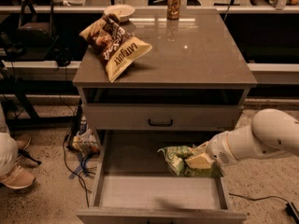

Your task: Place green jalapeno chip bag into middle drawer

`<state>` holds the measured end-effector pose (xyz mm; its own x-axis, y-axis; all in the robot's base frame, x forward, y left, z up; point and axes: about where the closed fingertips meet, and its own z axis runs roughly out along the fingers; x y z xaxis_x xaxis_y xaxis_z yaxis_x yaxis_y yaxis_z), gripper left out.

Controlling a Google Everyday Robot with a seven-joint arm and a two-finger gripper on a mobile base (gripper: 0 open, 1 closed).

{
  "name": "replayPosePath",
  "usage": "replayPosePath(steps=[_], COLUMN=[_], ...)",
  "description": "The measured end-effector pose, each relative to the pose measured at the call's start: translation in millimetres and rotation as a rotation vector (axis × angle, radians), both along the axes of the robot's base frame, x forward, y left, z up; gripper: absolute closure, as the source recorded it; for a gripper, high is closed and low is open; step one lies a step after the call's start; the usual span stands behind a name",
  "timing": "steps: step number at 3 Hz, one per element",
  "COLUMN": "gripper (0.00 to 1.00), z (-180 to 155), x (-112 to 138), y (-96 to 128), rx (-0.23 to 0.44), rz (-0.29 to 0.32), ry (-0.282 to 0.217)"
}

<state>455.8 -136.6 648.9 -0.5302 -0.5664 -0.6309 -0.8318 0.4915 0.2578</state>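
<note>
- Now your gripper (200, 161) is clamped on the green bag (176, 157), which sticks out on its left side in view.
- Beneath both is the open middle drawer (140, 190); the bag is over its right half.
- Above the gripper is the handled drawer (160, 122).
- Far up-left of it, on the tabletop (201, 55), lies the brown bag (114, 43).

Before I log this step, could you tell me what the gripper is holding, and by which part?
The gripper, over the open drawer, holds the green chip bag by its right end.
</note>
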Motion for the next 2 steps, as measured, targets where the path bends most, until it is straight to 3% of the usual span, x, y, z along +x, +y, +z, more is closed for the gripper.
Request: replayPosePath(steps=[1, 2], gripper=[1.00, 1.00], z=[-31, -85], x=[5, 35], y=[12, 31], rx=[-0.051, -0.037], rz=[-0.013, -0.054], ry=[0.028, 0.041])
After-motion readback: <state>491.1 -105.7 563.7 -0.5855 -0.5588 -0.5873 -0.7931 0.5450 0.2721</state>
